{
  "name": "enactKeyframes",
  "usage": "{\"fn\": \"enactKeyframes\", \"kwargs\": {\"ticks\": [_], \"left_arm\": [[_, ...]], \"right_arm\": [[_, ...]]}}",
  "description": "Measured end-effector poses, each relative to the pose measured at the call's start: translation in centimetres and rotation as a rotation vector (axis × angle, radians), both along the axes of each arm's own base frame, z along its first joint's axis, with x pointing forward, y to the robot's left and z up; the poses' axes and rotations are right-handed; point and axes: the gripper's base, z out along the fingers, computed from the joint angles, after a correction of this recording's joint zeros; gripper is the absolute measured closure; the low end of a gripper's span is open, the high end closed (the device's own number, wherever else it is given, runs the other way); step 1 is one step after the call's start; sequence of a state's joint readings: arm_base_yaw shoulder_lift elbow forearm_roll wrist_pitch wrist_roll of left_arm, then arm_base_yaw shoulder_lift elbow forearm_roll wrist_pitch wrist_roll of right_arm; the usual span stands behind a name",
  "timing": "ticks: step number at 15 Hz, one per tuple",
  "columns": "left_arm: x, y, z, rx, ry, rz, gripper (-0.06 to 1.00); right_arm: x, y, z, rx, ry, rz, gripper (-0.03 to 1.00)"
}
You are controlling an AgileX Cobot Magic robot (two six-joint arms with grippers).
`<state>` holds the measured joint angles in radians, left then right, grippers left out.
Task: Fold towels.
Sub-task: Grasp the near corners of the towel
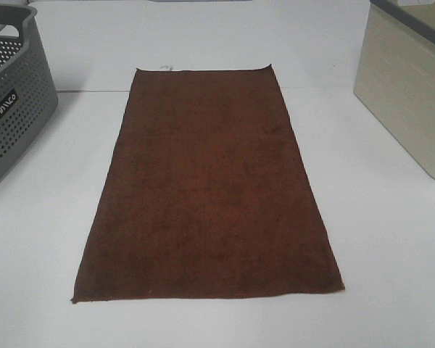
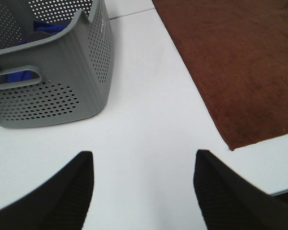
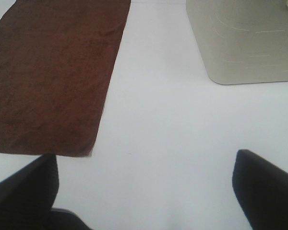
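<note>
Towel folding, not yet begun: the dark reddish-brown towel (image 1: 206,185) lies spread flat at full length in the middle of the white bench (image 1: 391,254), between a grey perforated basket (image 1: 14,109) and a beige bin (image 1: 406,94). The left jaws stand apart over bare bench just off one near corner, and the right jaws, spread wide, off the other; neither holds anything. No fold shows, so the whole task appears to remain.
</note>
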<state>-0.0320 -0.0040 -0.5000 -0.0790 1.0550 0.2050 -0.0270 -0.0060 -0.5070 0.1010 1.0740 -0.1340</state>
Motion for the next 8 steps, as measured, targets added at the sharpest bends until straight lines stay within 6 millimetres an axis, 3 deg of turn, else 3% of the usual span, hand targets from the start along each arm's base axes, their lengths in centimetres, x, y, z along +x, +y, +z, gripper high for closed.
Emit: {"fn": "enactKeyframes", "kwargs": {"ticks": [8], "left_arm": [[0.00, 0.00, 0.00, 0.000, 0.000, 0.000, 0.36]], "right_arm": [[0.00, 0.00, 0.00, 0.000, 0.000, 0.000, 0.05]]}}
